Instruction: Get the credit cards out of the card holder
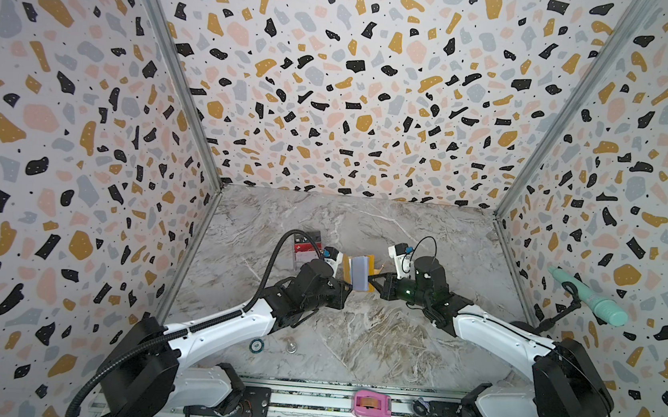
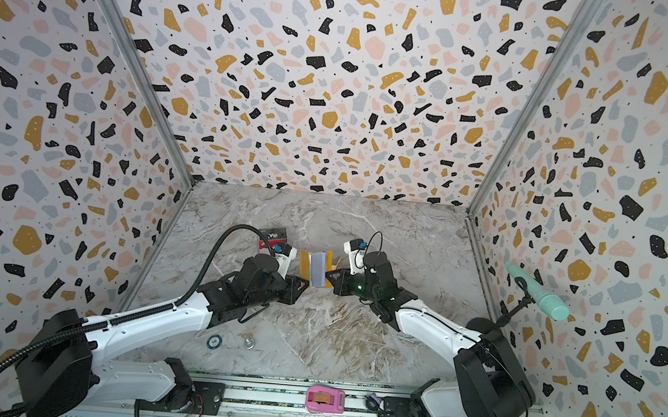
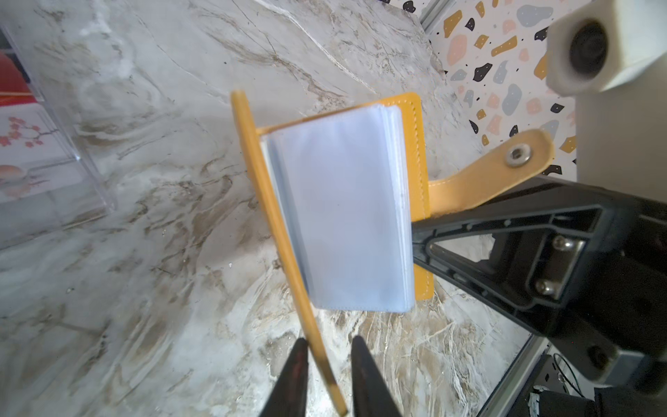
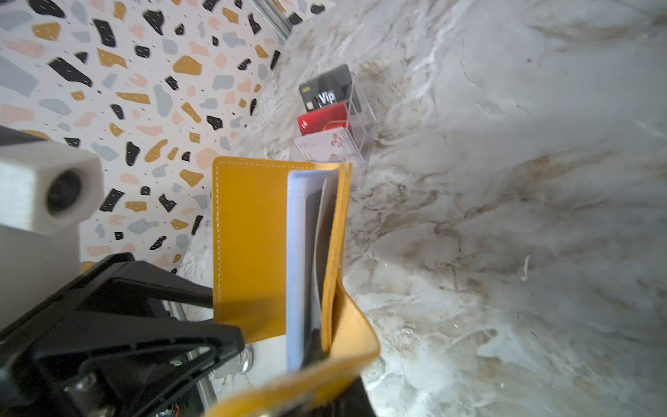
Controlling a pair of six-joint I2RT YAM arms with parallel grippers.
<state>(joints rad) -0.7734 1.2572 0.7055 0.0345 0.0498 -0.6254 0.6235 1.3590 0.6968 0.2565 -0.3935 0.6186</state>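
Presently one card holder [image 1: 359, 271] is held open at the marbled bench's [image 1: 352, 345] middle, its tabbed cover pinched by the right gripper [image 1: 371, 281], its other cover straddled by the narrowly parted left gripper [image 3: 329, 343]. Three credit cards [image 4: 323, 121], black, red and white, are lodged in one clear stand [image 4: 361, 108] toward the left edge; terrazzo walls [image 1: 335, 92] surround.

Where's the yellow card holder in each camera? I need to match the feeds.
Top view: card holder mid-table, right of the acrylic card stand.
Top view: card holder again beside that stand.
Left wrist: centre, open, clear sleeves showing.
Right wrist: centre, yellow cover facing the camera.
Shared landmark: the acrylic card stand, in all four.
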